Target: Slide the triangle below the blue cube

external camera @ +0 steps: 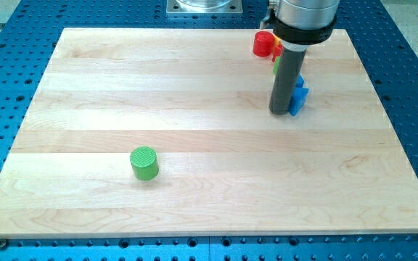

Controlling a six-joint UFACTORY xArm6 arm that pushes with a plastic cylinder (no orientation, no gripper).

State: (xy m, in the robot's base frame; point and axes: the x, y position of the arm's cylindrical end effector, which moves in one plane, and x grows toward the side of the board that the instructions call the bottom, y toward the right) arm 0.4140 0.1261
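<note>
My tip (pixel 279 112) rests on the wooden board (pixel 194 145) in the upper right part of the view. A blue block (pixel 300 95) sits right against the rod's right side, partly hidden by it; its shape is hard to make out. Behind the rod a sliver of a green or yellow block (pixel 275 67) shows at the rod's left edge. A red block (pixel 264 44), rounded, lies at the view's top, just left of the rod's collar. No triangle shape can be made out clearly.
A green cylinder (pixel 144 162) stands alone in the lower left part of the board. The board lies on a blue perforated table (pixel 6 145). The arm's base plate (pixel 203 6) shows at the view's top edge.
</note>
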